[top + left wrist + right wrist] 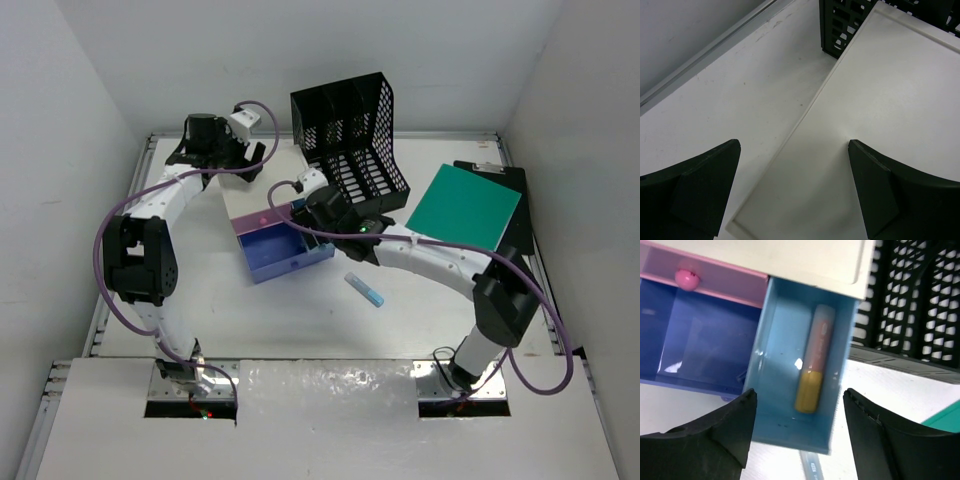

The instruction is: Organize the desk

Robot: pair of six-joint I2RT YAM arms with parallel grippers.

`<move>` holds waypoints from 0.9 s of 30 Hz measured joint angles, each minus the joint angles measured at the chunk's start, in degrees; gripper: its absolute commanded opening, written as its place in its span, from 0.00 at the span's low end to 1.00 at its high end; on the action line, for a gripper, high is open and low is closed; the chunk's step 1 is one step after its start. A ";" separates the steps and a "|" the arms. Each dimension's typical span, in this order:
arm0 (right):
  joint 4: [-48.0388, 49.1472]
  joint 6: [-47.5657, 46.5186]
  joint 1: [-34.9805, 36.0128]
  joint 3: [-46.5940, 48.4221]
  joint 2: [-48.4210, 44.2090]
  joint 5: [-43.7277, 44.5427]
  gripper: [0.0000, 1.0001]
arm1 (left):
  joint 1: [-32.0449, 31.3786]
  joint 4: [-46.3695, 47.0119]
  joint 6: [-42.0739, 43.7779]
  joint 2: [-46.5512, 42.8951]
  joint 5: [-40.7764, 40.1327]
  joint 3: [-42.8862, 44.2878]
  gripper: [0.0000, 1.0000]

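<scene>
While hanging over light-blue drawer (775,405), right gripper (799,392): spread wide, empty; marker (815,360) lying inside.
Left gripper (794,145): spread wide, empty, over drawer box (880,90) edge.
Desk (420,310): under all, railed edges; open surface at 6 o'clock of drawer box.

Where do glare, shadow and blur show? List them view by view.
Top external: sheen on the crinkled clear sheet at the near edge. Left wrist: soft glare and gripper shadow on the flat white box top. Right wrist: white glints in the open light-blue plastic drawer beside the pink-and-yellow tube.
</scene>
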 measured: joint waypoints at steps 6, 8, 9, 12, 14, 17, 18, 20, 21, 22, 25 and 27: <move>-1.33 -2.49 0.00 -1.18 -8.33 1.29 0.73 | -0.02 0.00 0.00 0.00 0.02 0.00 0.88; -1.20 -3.34 0.00 -3.72 -13.81 1.60 0.76 | 0.00 0.02 0.00 0.00 0.04 0.00 0.88; -1.22 -3.72 -0.07 -4.81 -15.89 1.44 0.78 | -0.02 0.02 0.00 0.00 0.07 0.00 0.88; -1.84 -4.79 -1.01 -9.11 -22.38 -0.85 0.82 | -0.02 0.04 0.00 0.00 0.24 0.00 0.88; -2.73 -5.33 -2.16 -12.61 -25.20 -4.13 0.83 | -0.02 0.02 0.00 0.02 0.28 0.02 0.88; -3.89 -5.53 -3.76 -19.58 -27.93 -9.64 0.84 | -0.02 -0.15 -0.02 0.07 0.39 0.15 0.88; -3.98 -5.51 -4.07 -22.23 -28.44 -11.10 0.85 | -0.02 -0.26 -0.04 0.11 0.46 0.26 0.88; -4.68 -5.29 -4.17 -26.34 -28.59 -13.27 0.85 | -0.02 -0.48 -0.04 0.13 0.48 0.37 0.88; -4.63 -5.25 -4.17 -28.06 -28.59 -14.19 0.85 | -0.02 -0.57 -0.07 0.13 0.48 0.39 0.88; -4.63 -5.09 -4.20 -29.66 -28.59 -14.91 0.85 | -0.02 -0.68 -0.07 0.13 0.48 0.44 0.88; -4.15 -5.05 -4.70 -32.09 -27.98 -16.09 0.85 | -0.02 -0.83 -0.07 0.13 0.50 0.48 0.88; -3.08 -5.05 -5.42 -32.17 -26.03 -16.72 0.84 | -0.02 -0.98 -0.09 0.13 0.48 0.55 0.88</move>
